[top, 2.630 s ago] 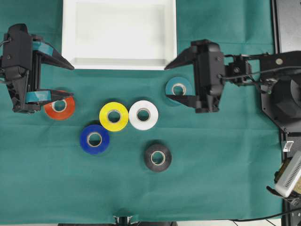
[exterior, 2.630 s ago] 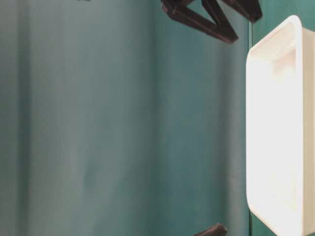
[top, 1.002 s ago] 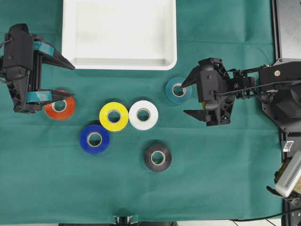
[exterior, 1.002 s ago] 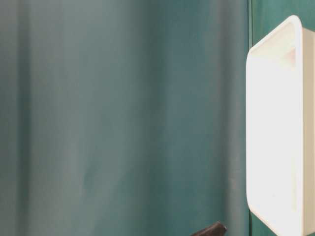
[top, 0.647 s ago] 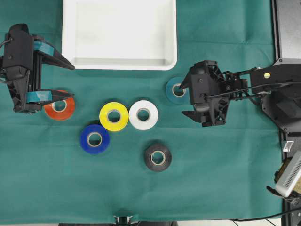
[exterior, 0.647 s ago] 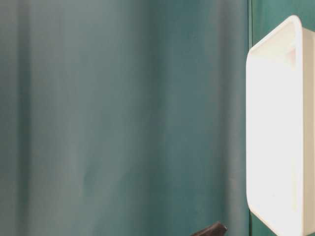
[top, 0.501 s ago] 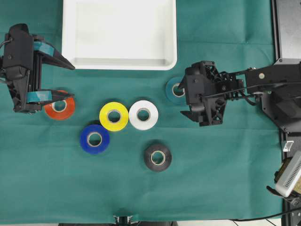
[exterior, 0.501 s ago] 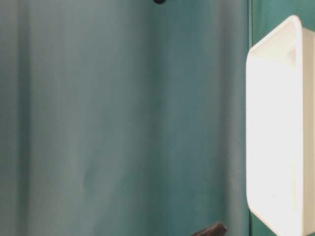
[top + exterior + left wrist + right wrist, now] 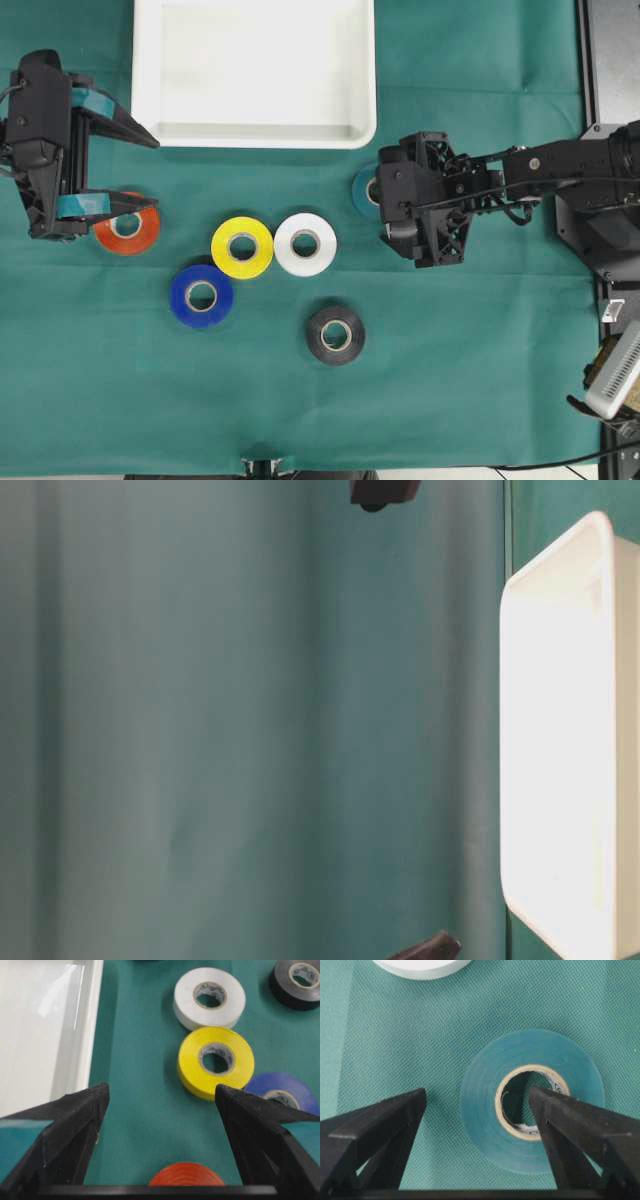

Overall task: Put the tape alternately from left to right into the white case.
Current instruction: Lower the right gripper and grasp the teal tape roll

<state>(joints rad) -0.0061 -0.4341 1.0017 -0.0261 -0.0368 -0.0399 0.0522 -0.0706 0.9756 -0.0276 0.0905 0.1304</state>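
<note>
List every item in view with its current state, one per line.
Case: empty, on the cloth.
Teal roll: flat on the cloth, one finger of the right hand over its core, not gripped.
Orange roll: flat, under the left hand.
Yellow roll: flat, free.
White roll: flat, free.
Blue roll: flat, free.
Black roll: flat, free.
Left hand: open, empty.
Right hand: open, empty.

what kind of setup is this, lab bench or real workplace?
Most likely a lab bench for robot manipulation. A green cloth covers the table, two arms with a left gripper and right gripper flank it, and coloured tape rolls such as the yellow roll lie below a white case.
</note>
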